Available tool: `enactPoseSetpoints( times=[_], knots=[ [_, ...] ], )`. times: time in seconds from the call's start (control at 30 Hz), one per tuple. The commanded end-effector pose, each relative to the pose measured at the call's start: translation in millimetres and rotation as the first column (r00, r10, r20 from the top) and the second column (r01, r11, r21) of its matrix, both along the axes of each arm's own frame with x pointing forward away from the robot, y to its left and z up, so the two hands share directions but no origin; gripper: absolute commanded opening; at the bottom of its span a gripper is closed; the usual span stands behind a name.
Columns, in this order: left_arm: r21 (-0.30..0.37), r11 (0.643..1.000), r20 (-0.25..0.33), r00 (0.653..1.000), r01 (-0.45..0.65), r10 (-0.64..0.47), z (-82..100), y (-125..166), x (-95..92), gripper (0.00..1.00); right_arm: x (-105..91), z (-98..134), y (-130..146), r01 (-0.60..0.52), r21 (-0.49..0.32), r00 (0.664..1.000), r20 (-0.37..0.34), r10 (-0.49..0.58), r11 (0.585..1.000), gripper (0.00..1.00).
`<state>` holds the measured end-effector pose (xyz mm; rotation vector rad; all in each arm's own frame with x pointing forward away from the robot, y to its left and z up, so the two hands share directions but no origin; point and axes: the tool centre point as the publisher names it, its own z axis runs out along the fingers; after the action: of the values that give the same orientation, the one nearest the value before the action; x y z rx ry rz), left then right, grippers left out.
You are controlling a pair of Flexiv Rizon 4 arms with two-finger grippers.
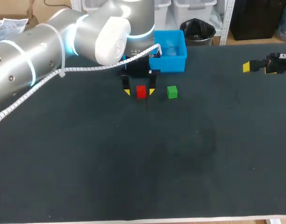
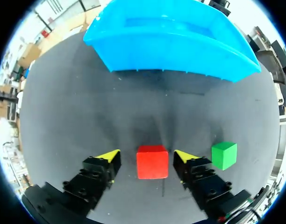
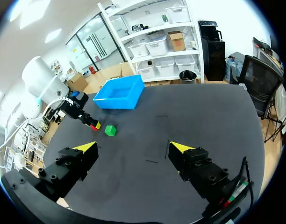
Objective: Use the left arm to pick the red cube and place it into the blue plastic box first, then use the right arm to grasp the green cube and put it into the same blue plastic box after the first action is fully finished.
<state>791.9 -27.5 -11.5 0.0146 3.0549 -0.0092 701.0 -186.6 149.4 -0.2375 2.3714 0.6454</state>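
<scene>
The red cube (image 1: 141,91) rests on the dark table, between the fingers of my left gripper (image 1: 139,92). In the left wrist view the red cube (image 2: 152,162) sits between the yellow tips of the left gripper (image 2: 146,157); a gap shows on one side, so it stands open around the cube. The green cube (image 1: 172,92) (image 2: 224,155) lies just beside it, outside one finger. The blue plastic box (image 1: 170,57) (image 2: 171,44) stands right behind them. My right gripper (image 1: 260,68) (image 3: 133,147) hovers open and empty at the far right, well away from the green cube (image 3: 110,130).
The left arm's white cable loops over the box's near corner. The dark table (image 1: 143,163) stretches wide toward the front, with its front edge low in the head view.
</scene>
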Motion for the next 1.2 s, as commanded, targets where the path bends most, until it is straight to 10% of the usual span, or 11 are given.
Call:
enactPoseSetpoints(
  times=[0.03, 0.43, 1.2],
  knots=[
    [0.002, 1.000, -0.014, 1.000, 0.003, -0.003, -1.5, -1.8, 6.0, 0.00, -0.1, 0.0, 0.1, 0.000, 0.000, 1.000, 0.000, 0.000, 1.000, 1.00],
    [-0.008, 1.000, 0.003, 1.000, 0.012, -0.012, 14.5, 0.4, -0.1, 0.00, -0.1, 0.0, 0.1, 0.000, 0.000, 1.000, 0.000, 0.000, 1.000, 1.00],
    [-0.084, 0.993, 0.215, 0.975, 0.081, -0.061, 123.4, -5.1, 29.4, 0.00, -0.1, 0.0, 0.1, 0.000, 0.000, 1.000, 0.000, 0.000, 1.000, 1.00]
  ],
)
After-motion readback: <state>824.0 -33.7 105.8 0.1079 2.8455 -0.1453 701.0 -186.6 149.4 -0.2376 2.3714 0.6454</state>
